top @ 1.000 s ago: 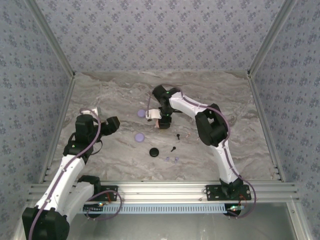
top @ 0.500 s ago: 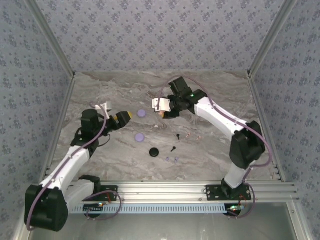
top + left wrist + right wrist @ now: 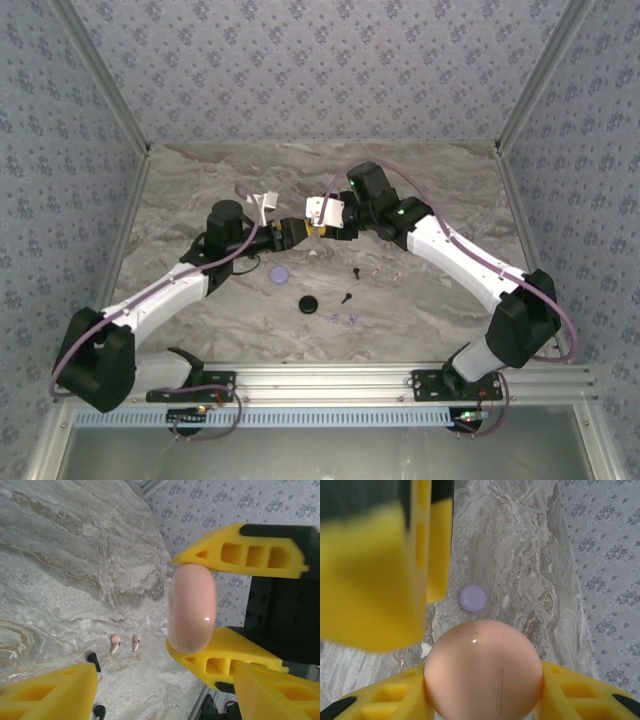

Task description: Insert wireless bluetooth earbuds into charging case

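My right gripper (image 3: 323, 228) (image 3: 482, 680) is shut on a round pale pink charging case (image 3: 482, 667) (image 3: 192, 607) and holds it off the table. My left gripper (image 3: 297, 232) (image 3: 165, 680) is open and sits right in front of that case, its fingers (image 3: 370, 580) close beside it without gripping. On the marble lie two pale pink earbuds (image 3: 115, 643) (image 3: 380, 271), two black earbuds (image 3: 93, 661) (image 3: 355, 272) and two lilac earbuds (image 3: 342, 319).
A lilac round case (image 3: 279, 272) (image 3: 472, 598) and a black round case (image 3: 309, 304) rest on the table (image 3: 200, 190) near the earbuds. Patterned walls and metal rails enclose the table on three sides.
My left arm has swung right and stretched to the table's middle, meeting the right gripper. The right gripper has risen well above the table with the pink case.
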{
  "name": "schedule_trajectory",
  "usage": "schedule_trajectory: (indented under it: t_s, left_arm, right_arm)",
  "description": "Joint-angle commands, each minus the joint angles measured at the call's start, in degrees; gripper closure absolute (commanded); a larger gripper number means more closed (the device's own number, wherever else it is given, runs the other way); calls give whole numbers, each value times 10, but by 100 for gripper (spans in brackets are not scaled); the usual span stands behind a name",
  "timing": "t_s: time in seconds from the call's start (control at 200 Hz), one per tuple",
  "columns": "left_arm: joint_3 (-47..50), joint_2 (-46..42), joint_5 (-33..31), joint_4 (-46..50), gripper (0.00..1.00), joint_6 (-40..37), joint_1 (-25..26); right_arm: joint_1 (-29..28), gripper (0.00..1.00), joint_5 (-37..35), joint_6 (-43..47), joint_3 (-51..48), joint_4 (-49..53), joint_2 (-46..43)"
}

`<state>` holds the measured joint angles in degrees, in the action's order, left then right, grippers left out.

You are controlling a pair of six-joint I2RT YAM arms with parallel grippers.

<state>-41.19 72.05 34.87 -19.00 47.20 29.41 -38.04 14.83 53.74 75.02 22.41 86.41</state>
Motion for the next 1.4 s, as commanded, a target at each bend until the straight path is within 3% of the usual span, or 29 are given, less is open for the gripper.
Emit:
schedule_trajectory:
  t_s: [0.0,1.009,1.209,1.394]
  left_arm:
    - [-24,12,-10,-53,31,13,10]
    - [-38,38,-13,-57,76,-10,35]
    - [-24,14,-26,-84,81,-43,36]
    - [-14,-15,-38,-99,90,-110,36]
  right_arm:
    - [-5,52,0,-18,-9,-3,-19]
    - [-1,50,22,-64,23,18,3]
    - [8,41,46,-89,32,40,-8]
    - [19,25,74,-116,-1,31,-64]
